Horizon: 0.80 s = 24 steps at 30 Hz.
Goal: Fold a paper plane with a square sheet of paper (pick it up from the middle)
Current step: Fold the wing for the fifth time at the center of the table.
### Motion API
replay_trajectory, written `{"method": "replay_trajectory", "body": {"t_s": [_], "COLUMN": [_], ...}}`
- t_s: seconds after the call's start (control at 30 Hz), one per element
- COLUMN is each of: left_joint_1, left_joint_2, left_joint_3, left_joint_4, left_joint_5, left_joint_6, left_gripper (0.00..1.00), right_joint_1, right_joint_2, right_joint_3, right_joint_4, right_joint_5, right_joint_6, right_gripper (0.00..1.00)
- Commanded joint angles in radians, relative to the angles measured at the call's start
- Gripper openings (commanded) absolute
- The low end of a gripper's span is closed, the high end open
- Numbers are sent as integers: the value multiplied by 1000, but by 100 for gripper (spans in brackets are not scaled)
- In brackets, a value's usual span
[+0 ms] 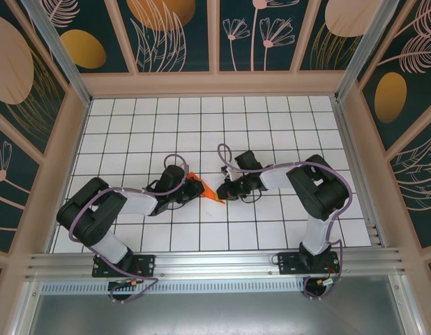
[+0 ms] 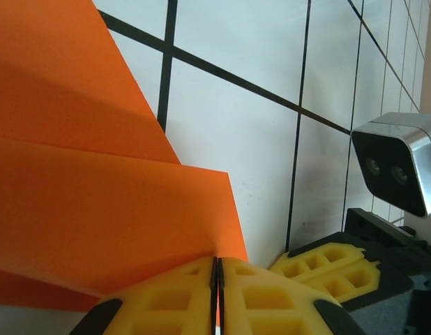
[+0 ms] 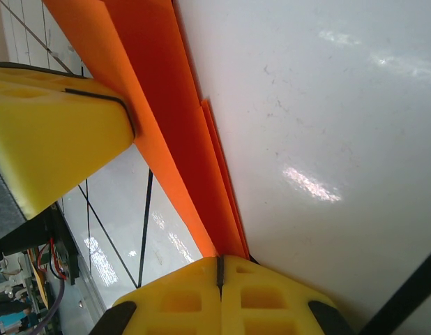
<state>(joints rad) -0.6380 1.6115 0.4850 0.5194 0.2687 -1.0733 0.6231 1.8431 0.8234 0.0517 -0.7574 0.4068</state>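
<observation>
The orange paper plane lies mid-way across the white grid table. On its left the left gripper sits at its edge with jaws slightly open. On its right the right gripper pinches it, and the black arms crowd both ends.

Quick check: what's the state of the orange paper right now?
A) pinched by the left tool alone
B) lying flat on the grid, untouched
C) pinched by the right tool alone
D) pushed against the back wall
C: the orange paper sits between the left tool and the right tool, and only the right wrist view shows its tool closed on a paper edge.
</observation>
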Motion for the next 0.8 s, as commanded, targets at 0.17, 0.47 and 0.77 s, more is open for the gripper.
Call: {"method": "replay_trajectory", "body": {"t_s": [0.17,0.47,0.77], "left_joint_1": [-4,-4,-4], "left_joint_2": [24,35,52], "left_joint_3": [22,27,41], "left_joint_4": [-30,-78,-123], "left_joint_5": [-47,-68,-79], "left_joint_6": [28,17,14], "left_gripper": [12,11,10], "right_joint_1": [-4,-4,-4], "right_joint_2": [34,11,-88], "right_joint_3": [-27,-9,-4], "right_joint_4": [-26,-42,-52], "right_joint_5": [21,33,64], "right_joint_6": [-3,-11,-14], "right_gripper": [5,7,21]}}
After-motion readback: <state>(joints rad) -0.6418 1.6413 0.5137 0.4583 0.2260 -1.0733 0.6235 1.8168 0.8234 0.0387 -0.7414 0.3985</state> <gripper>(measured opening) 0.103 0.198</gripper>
